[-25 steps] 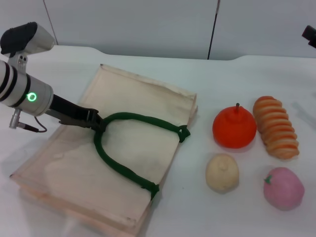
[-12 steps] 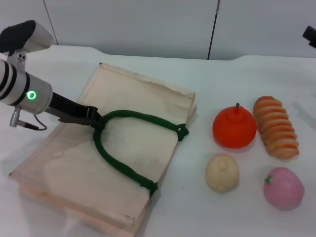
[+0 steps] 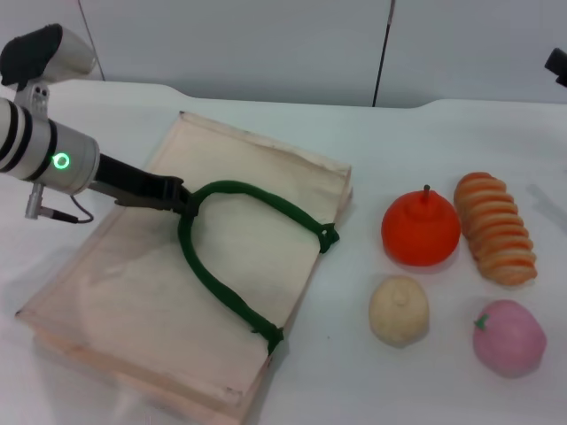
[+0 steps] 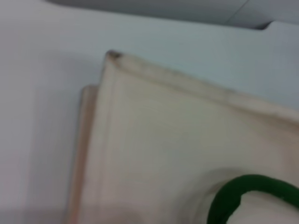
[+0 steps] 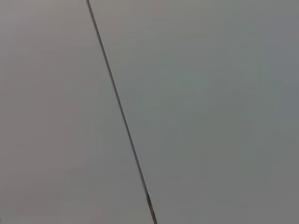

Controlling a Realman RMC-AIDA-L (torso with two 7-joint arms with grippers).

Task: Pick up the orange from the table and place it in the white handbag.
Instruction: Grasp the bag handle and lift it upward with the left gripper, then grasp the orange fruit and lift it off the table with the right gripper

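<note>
The desk (image 3: 425, 142) carries the white handbag (image 3: 124, 301) flat across its left half. The left claw (image 3: 182, 200) is clamped on the bag's green handle (image 3: 221, 292). The orange (image 3: 420, 228) sits toward the right edge, beside a ridged loaf (image 3: 496, 227).

The left gripper (image 3: 182, 200) has drawn the green handle (image 3: 232, 257) slightly toward the table's far edge, lifting it.
</note>
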